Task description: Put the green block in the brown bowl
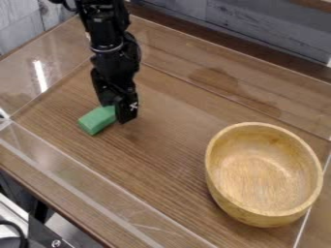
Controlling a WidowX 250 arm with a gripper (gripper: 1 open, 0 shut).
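At the left of the wooden table [195, 58], my gripper [112, 104] points straight down over the green block [93, 121], its dark fingers [127, 107] closed on its sides. The block lies flat on the wood, one end tucked between my fingertips and the other poking out toward the near-left edge. I stand astride its far end because that, by my judgement, is where a squeeze across the narrow width catches; whether my tips also touch the table I cannot tell from this angle. My jaws have closed on the bar's flanks on either side.

Across the middle, the tabletop runs bare, a sheen of light on the grain, with a clear raised wall [77, 208] along the front edge.

At the right, well apart from the block, the brown bowl [223, 145] sits upright and empty near the front corner, its thick rim open to the ceiling. The task stands at its first step: the block is just gripped, and the carry across that bare stretch and the drop into the bowl remain undone. The bar is small and flat, so a shallow or off-centre pinch could let it twist or slip.
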